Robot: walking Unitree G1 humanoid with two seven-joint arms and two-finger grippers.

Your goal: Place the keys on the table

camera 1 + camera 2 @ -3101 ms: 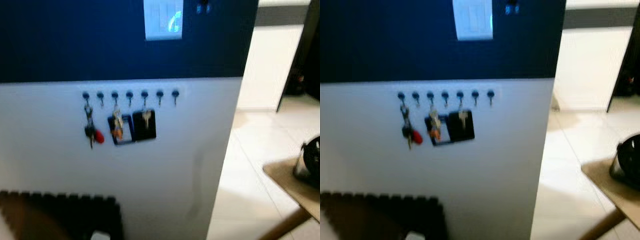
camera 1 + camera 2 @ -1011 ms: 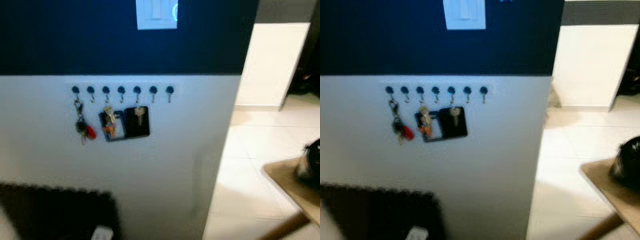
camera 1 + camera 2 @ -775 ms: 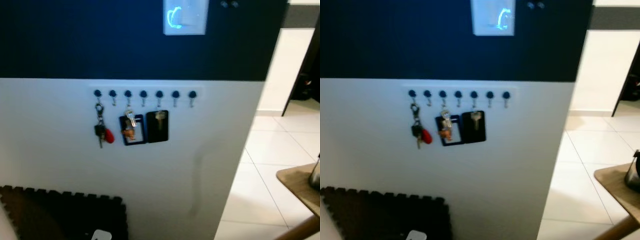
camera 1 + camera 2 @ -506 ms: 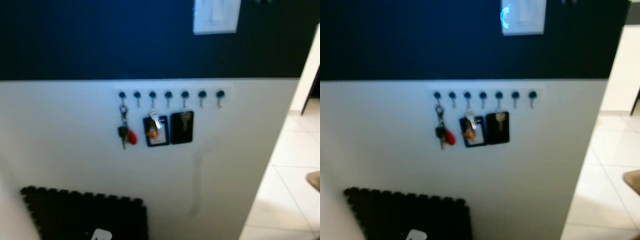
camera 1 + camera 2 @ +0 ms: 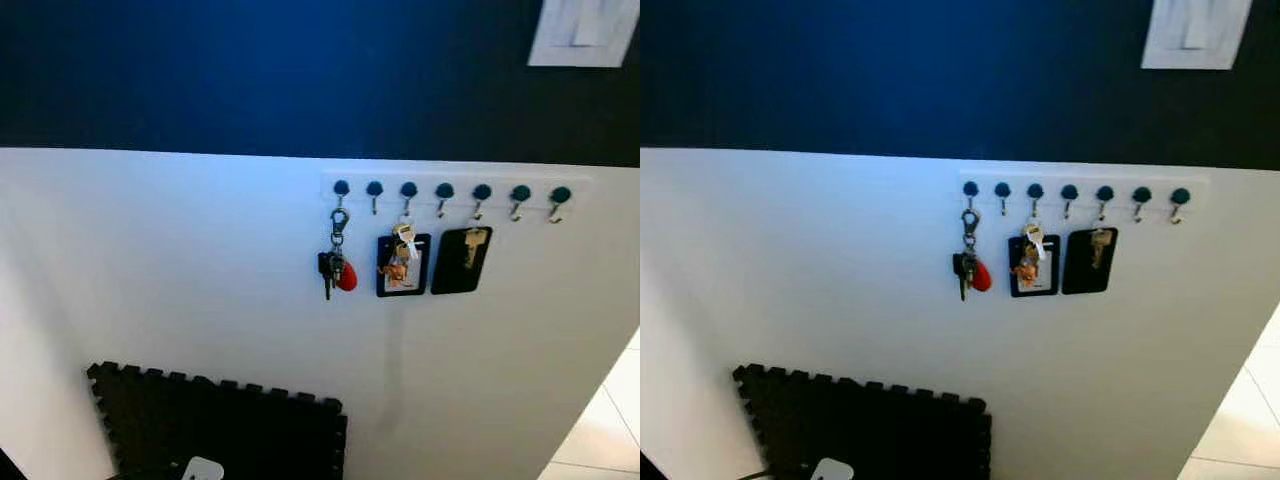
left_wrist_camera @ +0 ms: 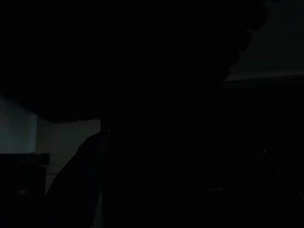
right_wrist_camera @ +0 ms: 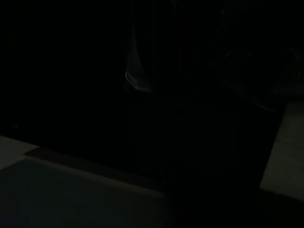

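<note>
Keys on the hook rail; both wrist views too dark to tell either gripper's finger state.

The view has swung left since earlier, table gone; keys [image 5: 335, 270] with red fob hang, seemingly untouched, from the leftmost hook of the hook rail [image 5: 450, 190], beside two black card holders [image 5: 432, 264].

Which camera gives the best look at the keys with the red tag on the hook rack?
The left eye view: the keys with the red tag hang sharp from the leftmost hook. The right eye view shows them almost equally well. Both wrist views are too dark to make them out.
</note>
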